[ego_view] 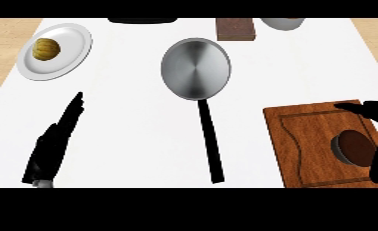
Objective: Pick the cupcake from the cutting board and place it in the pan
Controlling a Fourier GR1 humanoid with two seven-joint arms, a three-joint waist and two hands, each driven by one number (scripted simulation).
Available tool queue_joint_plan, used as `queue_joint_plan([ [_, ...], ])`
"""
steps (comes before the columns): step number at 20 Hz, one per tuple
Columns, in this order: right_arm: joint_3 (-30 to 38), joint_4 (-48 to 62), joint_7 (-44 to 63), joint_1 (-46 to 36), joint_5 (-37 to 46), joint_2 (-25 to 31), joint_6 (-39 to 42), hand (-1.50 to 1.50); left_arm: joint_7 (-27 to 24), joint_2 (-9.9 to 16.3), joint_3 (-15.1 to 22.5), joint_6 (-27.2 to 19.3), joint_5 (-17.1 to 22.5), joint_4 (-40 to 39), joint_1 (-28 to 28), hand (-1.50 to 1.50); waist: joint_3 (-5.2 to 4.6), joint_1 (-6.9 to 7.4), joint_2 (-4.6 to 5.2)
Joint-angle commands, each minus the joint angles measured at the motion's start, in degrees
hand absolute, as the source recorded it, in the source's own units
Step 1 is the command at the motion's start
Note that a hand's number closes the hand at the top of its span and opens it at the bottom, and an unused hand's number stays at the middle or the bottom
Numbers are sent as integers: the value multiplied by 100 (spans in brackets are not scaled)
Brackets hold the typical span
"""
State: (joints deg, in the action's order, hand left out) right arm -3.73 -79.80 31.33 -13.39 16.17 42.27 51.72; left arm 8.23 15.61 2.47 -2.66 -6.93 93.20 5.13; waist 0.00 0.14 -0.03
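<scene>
cupcake sitting on cutting board, lower right of frame | right hand showing just above it, finger state impossible to tell | left hand resting lower left, fingers straight | pan waiting at centre | judging cupcake light, soft, crushable: taking it by the sides

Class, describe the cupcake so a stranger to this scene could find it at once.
Find the wooden cutting board at the counter's near right corner. The cupcake lies near its right edge: a round dark brown thing with a pale rim, unlike the yellowish food on the far-left plate.
</scene>
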Motion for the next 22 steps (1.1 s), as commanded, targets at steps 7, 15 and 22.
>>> queue_joint_plan([
  [7,-50,276,-557,246,1054,-407,-224,-150,46,-376,34,-69,-391,-13,-69,0,1,0,4],
  [15,140,549,-972,281,1458,-533,-123,-150,370,-626,-20,-35,-499,-100,-482,0,1,-14,3],
  [22,225,1250,-1827,258,1748,-762,-791,150,-606,-533,-168,150,-496,-296,344,0,1,13,7],
])
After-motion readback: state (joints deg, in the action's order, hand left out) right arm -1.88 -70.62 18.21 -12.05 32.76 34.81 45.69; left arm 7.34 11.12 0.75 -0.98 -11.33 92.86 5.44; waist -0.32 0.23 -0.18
